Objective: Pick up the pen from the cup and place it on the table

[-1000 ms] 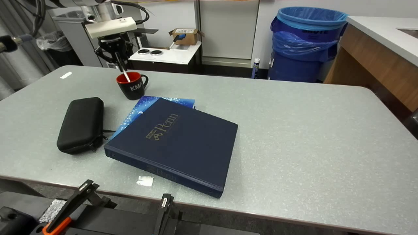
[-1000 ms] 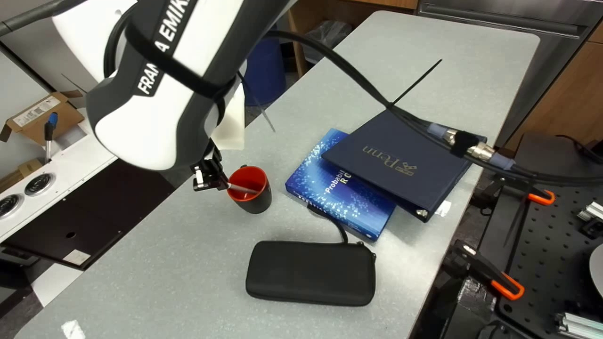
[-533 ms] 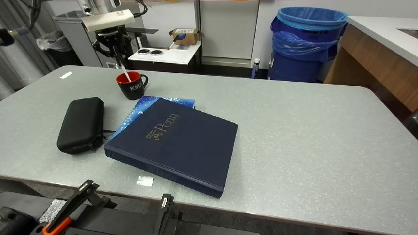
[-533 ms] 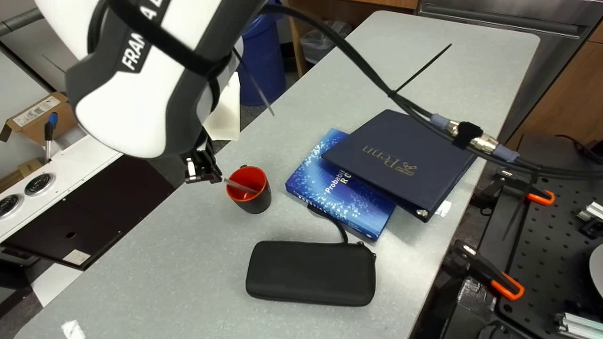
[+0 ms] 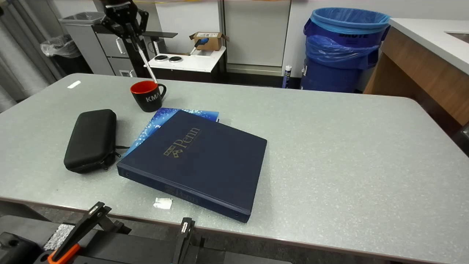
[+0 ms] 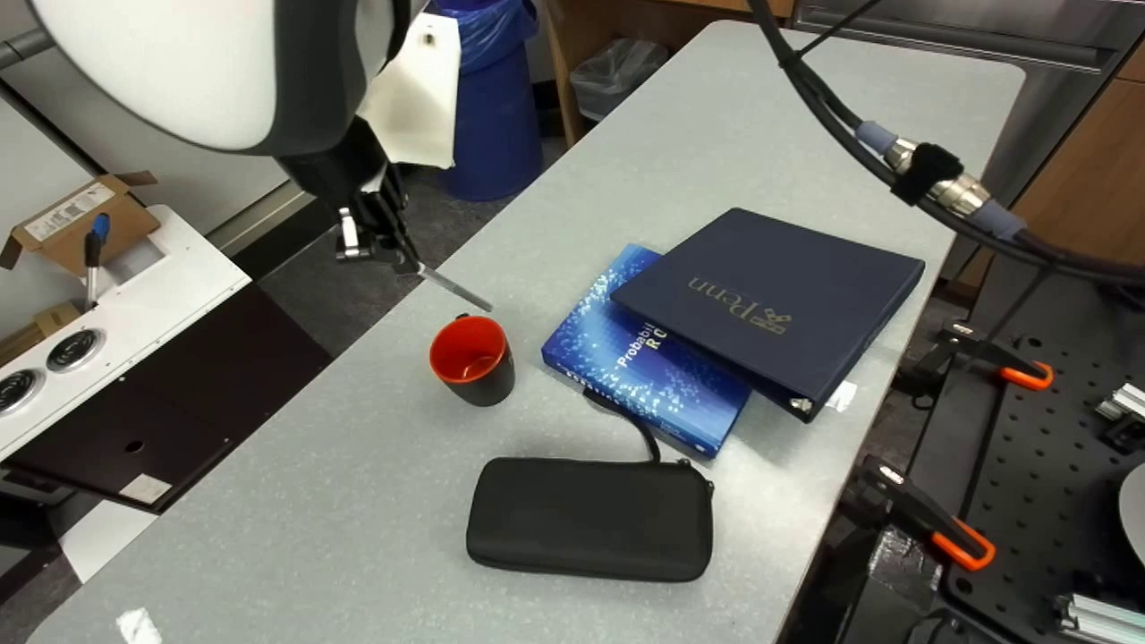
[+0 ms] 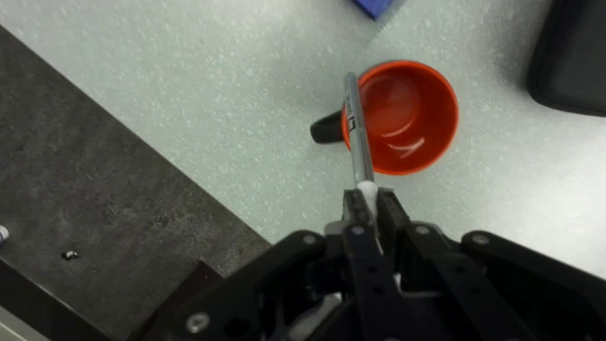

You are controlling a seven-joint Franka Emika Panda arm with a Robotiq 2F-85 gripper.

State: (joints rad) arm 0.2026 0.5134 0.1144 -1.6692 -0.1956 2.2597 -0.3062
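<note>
My gripper is shut on the upper end of the pen. In an exterior view the gripper holds the pale pen tilted, its free end above the cup's far rim. The dark cup with red inside stands upright; its inside looks empty in the wrist view. There the pen crosses over the cup's rim near the handle, and the fingertips pinch its white part. The grey-green table lies under everything; it also shows in an exterior view.
A black zip case lies near the cup. A blue book lies partly under a dark navy binder. The table's edge is close to the cup. A cable hangs over the table in an exterior view.
My gripper has risen with the pen. The pen's lower end was inside the cup and is now out, above its rim on the handle side. The cup has not moved.
</note>
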